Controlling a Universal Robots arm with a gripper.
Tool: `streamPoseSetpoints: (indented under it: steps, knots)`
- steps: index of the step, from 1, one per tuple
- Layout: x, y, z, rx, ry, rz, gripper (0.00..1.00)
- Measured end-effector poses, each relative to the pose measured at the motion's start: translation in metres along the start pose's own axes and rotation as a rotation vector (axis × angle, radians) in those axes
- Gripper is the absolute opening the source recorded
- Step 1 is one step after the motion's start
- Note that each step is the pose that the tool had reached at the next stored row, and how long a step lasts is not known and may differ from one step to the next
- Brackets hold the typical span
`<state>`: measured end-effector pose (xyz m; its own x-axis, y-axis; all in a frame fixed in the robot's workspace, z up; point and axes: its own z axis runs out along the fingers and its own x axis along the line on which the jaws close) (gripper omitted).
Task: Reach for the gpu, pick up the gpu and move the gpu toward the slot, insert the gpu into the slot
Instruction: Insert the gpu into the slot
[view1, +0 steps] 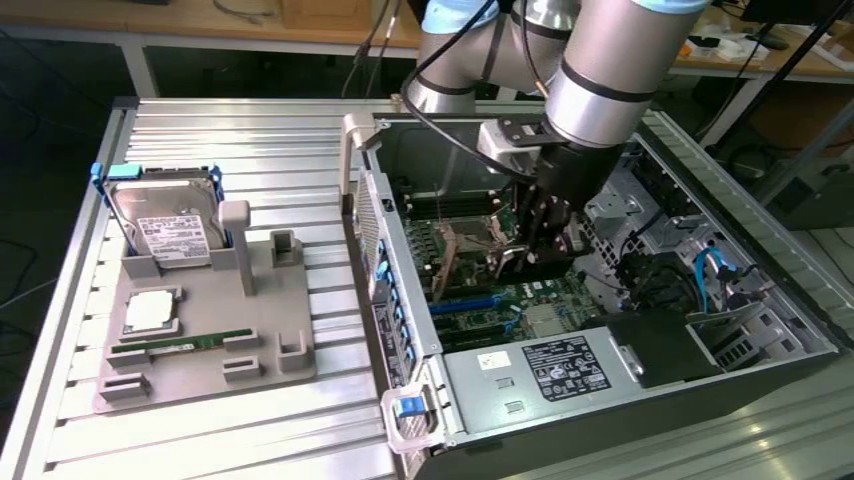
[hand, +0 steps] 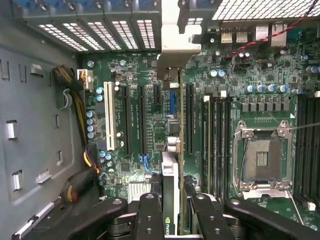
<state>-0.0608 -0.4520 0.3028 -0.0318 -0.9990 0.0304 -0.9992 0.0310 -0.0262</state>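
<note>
Open computer case (view1: 400, 330) on the ribbed aluminium table (view1: 214, 130); the arm reaches down into it from above.

Beside the case, on the exterior view's left, a grey fixture (view1: 287, 330) carries the silver hard drive (view1: 167, 225) and the thin memory stick (view1: 180, 345). Both are well apart from the work.

Inside, the gripper (view1: 541, 245) hangs over the green motherboard (hand: 150, 75). Around it:
- a white connector strip (hand: 107, 117) and a yellow-black cable bundle (hand: 75, 100) on one side
- black memory slots (hand: 215, 140) and the square processor socket (hand: 262, 160) on the other
- the labelled power supply (view1: 561, 365) low in the case

The claw's two black fingers (hand: 150, 215) pinch the gpu (hand: 170, 175) between them. The card is seen edge-on: thin green board, pale cooler side, silver bracket toward the vented rear wall. It stands along the line of the blue slot (hand: 171, 102). Whether it is seated I cannot tell.
</note>
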Motion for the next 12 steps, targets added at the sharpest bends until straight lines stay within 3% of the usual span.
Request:
streamPoseSetpoints:
  steps: [5,12]
  knots:
    - [0.001,0.0187,0.0005,0.0,-0.0004,0.001,0.27]
    - [0.0,0.0219,0.011,0.0,-0.0004,0.001,0.27]
